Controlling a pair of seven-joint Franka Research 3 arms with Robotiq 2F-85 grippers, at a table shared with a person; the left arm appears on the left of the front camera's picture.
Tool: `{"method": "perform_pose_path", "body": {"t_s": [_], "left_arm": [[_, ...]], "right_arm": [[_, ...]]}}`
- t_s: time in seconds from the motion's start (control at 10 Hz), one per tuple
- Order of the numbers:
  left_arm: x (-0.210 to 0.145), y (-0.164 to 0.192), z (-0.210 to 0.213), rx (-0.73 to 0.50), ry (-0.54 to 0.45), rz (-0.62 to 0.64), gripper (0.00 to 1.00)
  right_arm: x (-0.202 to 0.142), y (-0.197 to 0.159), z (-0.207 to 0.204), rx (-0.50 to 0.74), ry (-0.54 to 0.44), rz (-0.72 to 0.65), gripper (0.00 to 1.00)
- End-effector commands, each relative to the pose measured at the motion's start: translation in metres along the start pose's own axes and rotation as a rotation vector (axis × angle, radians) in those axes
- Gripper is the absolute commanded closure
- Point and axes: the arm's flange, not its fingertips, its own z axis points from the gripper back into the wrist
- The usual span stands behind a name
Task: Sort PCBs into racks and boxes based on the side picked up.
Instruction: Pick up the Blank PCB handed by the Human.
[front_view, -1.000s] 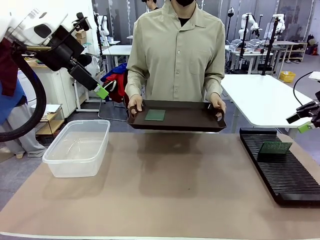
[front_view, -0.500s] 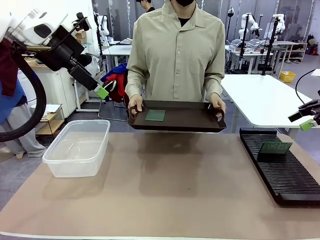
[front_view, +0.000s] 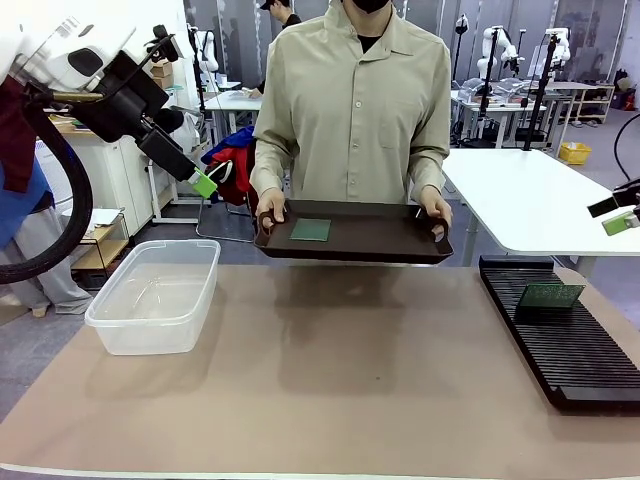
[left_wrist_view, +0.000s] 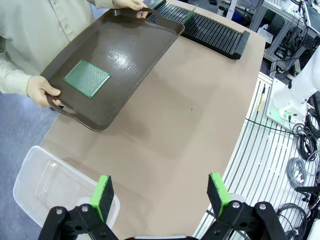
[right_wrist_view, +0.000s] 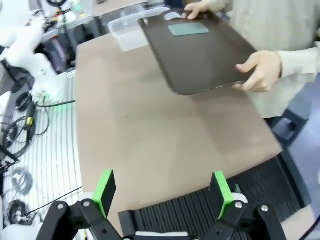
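The person holds a dark brown tray (front_view: 380, 232) over the table's far edge, with one green PCB (front_view: 310, 229) lying flat on it, well apart from both grippers. The left gripper (left_wrist_view: 160, 187) hangs high above the clear box (front_view: 160, 290), jaws spread wide and empty. The right gripper (right_wrist_view: 162, 185), equally spread and empty, hovers over the rack (front_view: 575, 345), where a second PCB (front_view: 551, 294) stands in a slot.

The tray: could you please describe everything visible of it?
The tray is dark brown, rectangular, glossy like plastic, with rounded corners, a raised rim and handle cutouts. A person holds it roughly level above the table's far edge, one hand at each end. One green PCB lies flat on it near one end.
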Motion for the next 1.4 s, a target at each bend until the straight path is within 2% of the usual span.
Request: {"method": "perform_pose_path", "body": {"t_s": [0.0,0.5,1.3], "left_arm": [[-0.001,-0.001,-0.001,0.007,-0.004,-0.006,0.00],[-0.001,-0.001,-0.001,0.007,-0.004,-0.006,0.00],[-0.001,-0.001,-0.001,0.007,-0.004,-0.006,0.00]], "right_arm": [[0.006,0.012,-0.005,-0.106,-0.027,0.006,0.00],[0.011,0.016,0.018,-0.203,-0.071,0.010,0.00],[0.015,0.000,0.036,-0.325,-0.106,0.015,0.00]]}}
